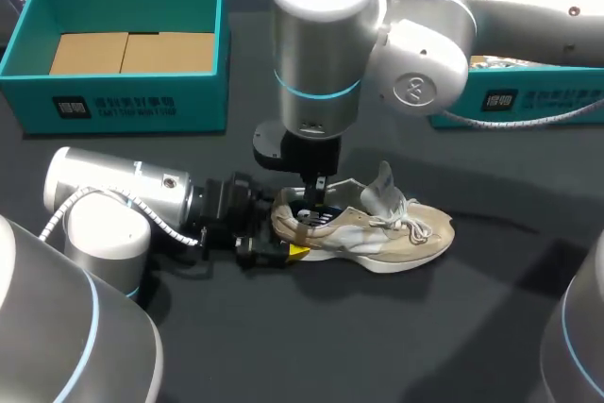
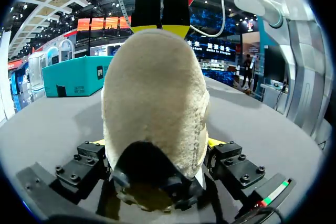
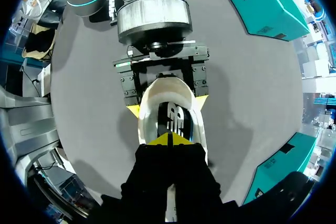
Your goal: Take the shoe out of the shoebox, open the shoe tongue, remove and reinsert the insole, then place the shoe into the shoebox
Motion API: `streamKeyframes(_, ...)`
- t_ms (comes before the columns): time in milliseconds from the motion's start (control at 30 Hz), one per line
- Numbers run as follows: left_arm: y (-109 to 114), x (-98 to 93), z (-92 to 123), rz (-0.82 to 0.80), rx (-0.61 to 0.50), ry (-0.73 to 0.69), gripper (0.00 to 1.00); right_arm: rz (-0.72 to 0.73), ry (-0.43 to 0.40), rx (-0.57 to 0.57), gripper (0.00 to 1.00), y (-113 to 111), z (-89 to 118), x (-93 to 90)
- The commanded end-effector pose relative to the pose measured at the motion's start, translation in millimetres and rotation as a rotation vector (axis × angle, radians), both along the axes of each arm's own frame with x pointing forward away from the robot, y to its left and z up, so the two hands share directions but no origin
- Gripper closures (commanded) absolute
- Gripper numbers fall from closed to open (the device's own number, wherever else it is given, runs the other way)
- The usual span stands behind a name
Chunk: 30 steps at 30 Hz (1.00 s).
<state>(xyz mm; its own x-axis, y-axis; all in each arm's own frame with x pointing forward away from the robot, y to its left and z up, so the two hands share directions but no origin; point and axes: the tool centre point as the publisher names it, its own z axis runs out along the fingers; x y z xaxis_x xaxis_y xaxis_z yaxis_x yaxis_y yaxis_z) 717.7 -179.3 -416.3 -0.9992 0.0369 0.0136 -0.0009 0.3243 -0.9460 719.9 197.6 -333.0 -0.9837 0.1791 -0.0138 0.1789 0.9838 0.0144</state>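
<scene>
Hanging straight down at the middle of the head view, the right gripper has its yellow tips drawn almost together inside the sneaker's opening. They sit at the tongue-side end of the dark insole. Whether they pinch that insole's edge or merely rest on it, I cannot tell.

At the heel, lower left of centre, the left gripper lies level with the table. Its fingers stand wide apart and press the sneaker's heel from both sides, pinning it.

The sneaker stands upright on its sole on the dark table, toe toward the right of the frame and tongue pulled up. It is outside the open teal shoebox in the upper left.

The sneaker looks light. Its fabric upper is probably soft and would give, while its heel cup looks stiffer, so the heel seems the sound place to clamp. The insole is likely thin and floppy and best pinched at an edge, then peeled out slowly.

By count there is one sneaker, one insole and two grippers. There are two teal boxes, the second at the upper right behind the right arm.
</scene>
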Motion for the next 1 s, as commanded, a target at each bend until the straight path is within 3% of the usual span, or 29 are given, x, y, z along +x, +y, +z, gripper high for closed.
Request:
streamKeyframes(33,1,-0.5,0,-0.001,0.002,0.000,1.00,0.004,0.007,0.001,1.00,3,-18,5.8)
streamKeyframes(400,1,-0.5,0,-0.001,0.002,0.000,1.00,-0.014,0.030,0.006,1.00,-18,-41,10.6)
streamKeyframes(900,1,-0.5,0,-0.001,0.002,0.000,1.00,-0.135,0.036,0.005,1.00,-66,-49,12.9)
streamKeyframes(1000,1,-0.5,0,-0.001,0.002,0.000,1.00,-0.150,0.051,0.001,0.82,-71,-53,14.1)
